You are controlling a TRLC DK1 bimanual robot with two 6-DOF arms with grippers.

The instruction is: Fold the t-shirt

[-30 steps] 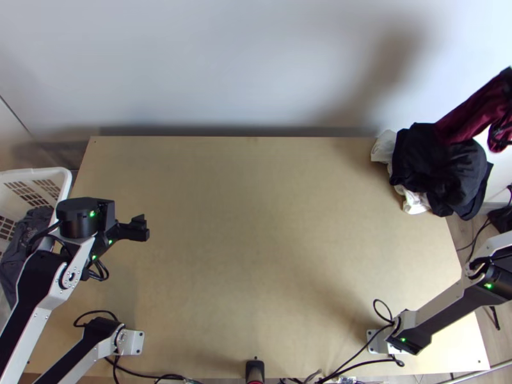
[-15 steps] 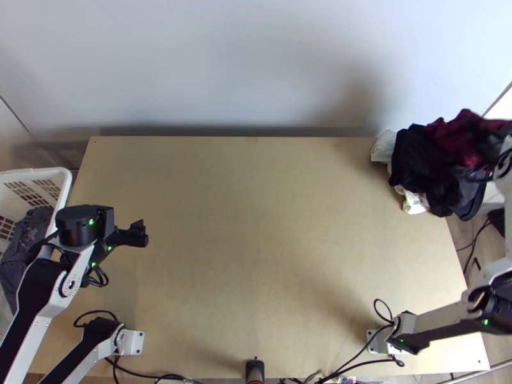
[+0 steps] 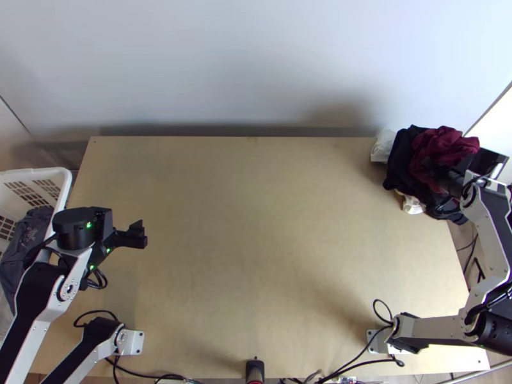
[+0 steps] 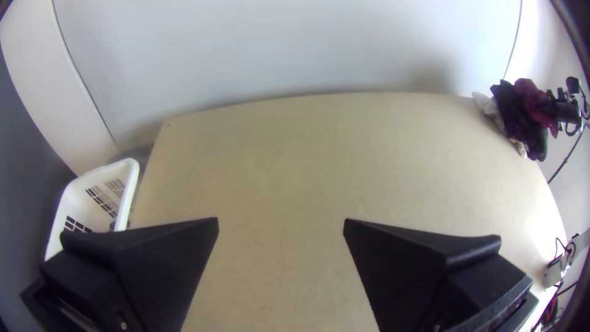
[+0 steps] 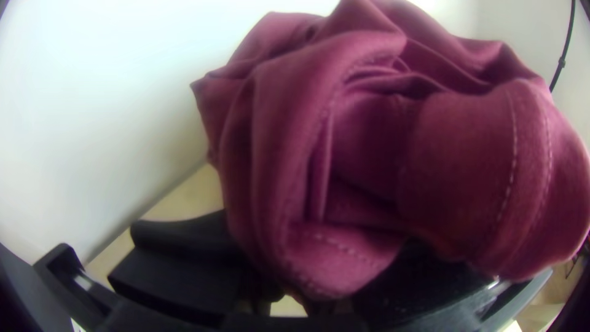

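Note:
At the table's left side, my left gripper (image 3: 138, 235) hangs over the board; in the left wrist view the left gripper (image 4: 281, 224) is open, nothing between its fingers. At the far right corner my right gripper (image 3: 449, 182) is at the maroon cloth (image 3: 441, 150), which lies bunched on dark cloth (image 3: 400, 163). In the right wrist view the right gripper (image 5: 298, 270) is shut on a crumpled part of the maroon cloth (image 5: 369, 123), whose folds and stitched seams hide the fingertips. The maroon cloth (image 4: 533, 101) also shows small in the left wrist view.
A white basket (image 3: 61, 179) with dark grey cloth (image 3: 29, 237) inside stands off the table's left edge. White cloth (image 3: 382, 147) sticks out from under the pile. Cables (image 3: 358, 345) run along the near edge of the bare wooden table (image 3: 256, 243). A pale wall rises behind.
The right arm has swung in from beyond the right edge, bringing the maroon cloth from hanging above the pile down and left onto it. My left gripper has barely moved.

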